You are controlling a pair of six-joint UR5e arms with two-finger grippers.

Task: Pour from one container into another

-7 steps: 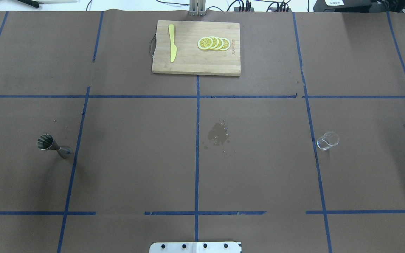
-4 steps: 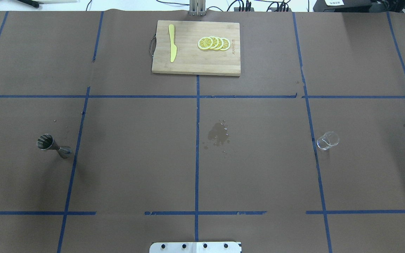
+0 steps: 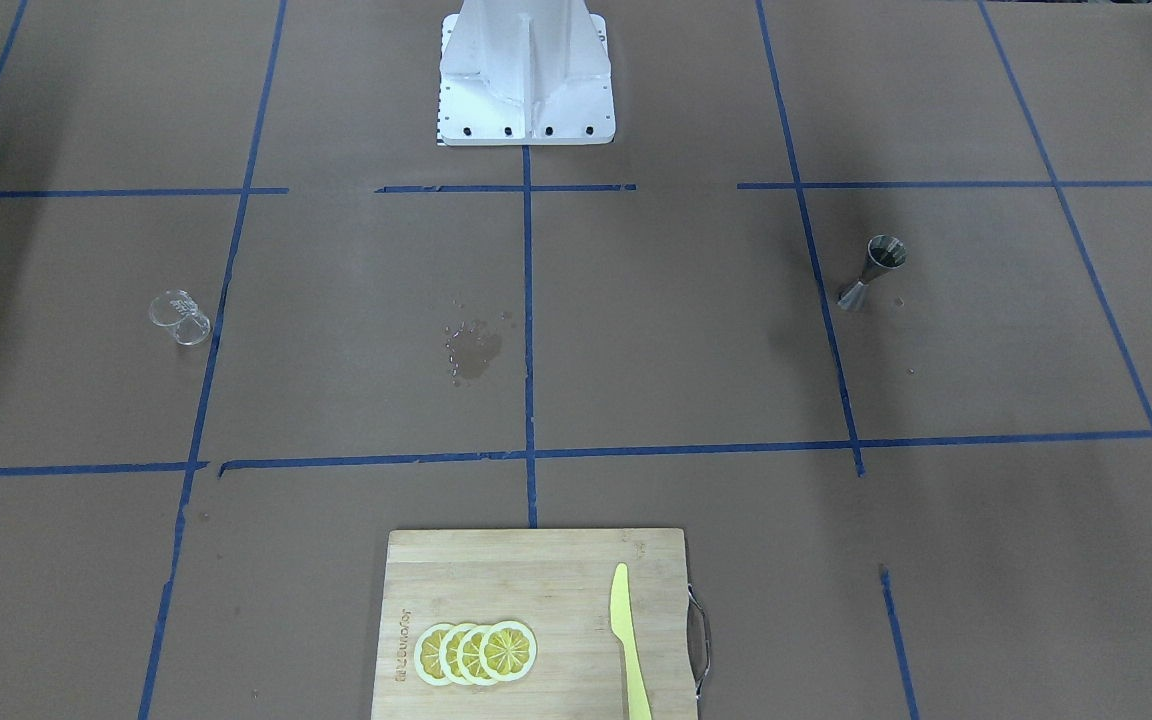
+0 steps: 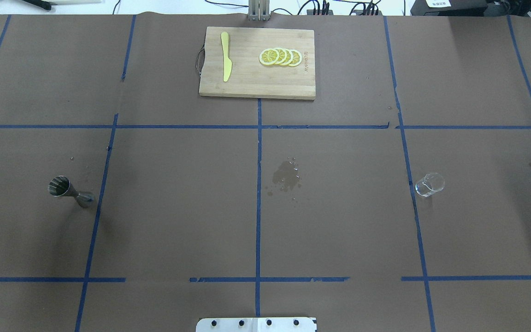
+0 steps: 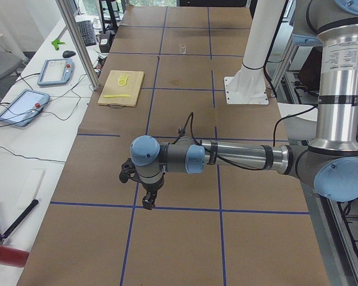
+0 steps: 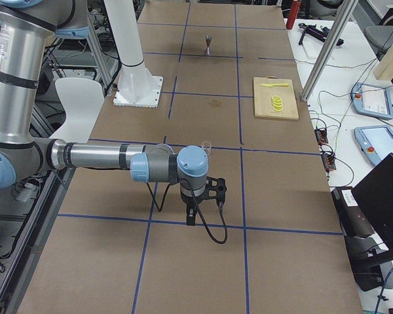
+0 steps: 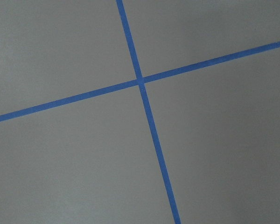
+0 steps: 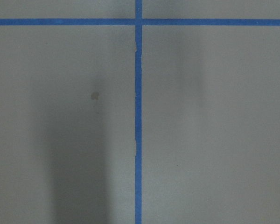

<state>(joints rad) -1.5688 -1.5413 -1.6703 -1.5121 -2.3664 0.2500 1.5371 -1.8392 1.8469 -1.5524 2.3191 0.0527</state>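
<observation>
A small metal jigger [image 4: 65, 190] stands upright on the table's left side, also seen in the front-facing view [image 3: 874, 270]. A clear glass beaker [image 4: 429, 184] stands on the right side [image 3: 179, 317]. Neither gripper shows in the overhead or front-facing views. My left gripper [image 5: 148, 201] hangs well above the table's near end in the exterior left view; I cannot tell its state. My right gripper [image 6: 191, 216] points down near the beaker [image 6: 207, 148] in the exterior right view; I cannot tell its state either. Both wrist views show only brown paper and blue tape.
A wooden cutting board [image 4: 247, 83] at the far middle carries lemon slices [image 4: 280, 56] and a yellow knife [image 4: 225, 56]. A wet spill [image 4: 286, 176] marks the table's centre. The robot's white base [image 3: 526, 90] stands at the near edge.
</observation>
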